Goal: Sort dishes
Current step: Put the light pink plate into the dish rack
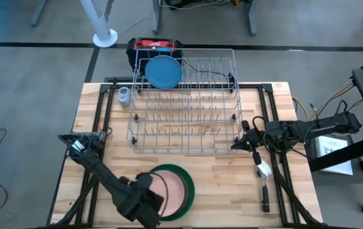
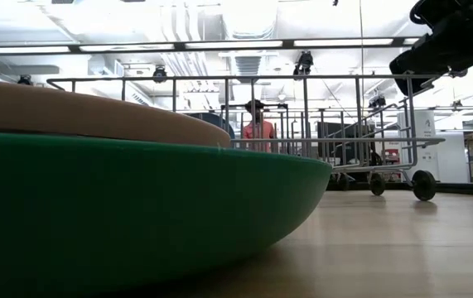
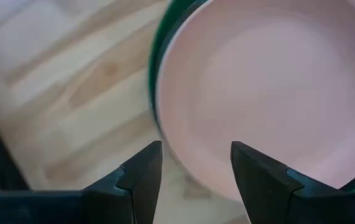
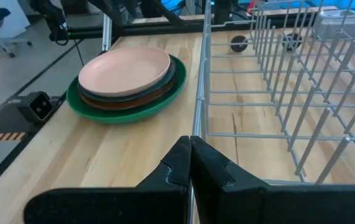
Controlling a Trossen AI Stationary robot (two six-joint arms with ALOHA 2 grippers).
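Note:
A stack of dishes lies near the table's front edge. The pink plate is on top, dark and orange-brown plates are under it, and the larger green plate is at the bottom, flat on the wood. A light blue plate stands on edge in the far left of the wire rack. My left gripper hangs open over the pink plate's left rim, pointing steeply down, clear of it. My right gripper is shut at the rack's near right corner. My right gripper's shut fingertips point level toward the table's left. They sit right at the rack's near rim wire, by its right corner. I cannot tell whether they touch the wire.
A brush with a white head and black handle lies at the near right. A small grey object sits left of the rack. A red and black device stands behind it. A person is in the room beyond.

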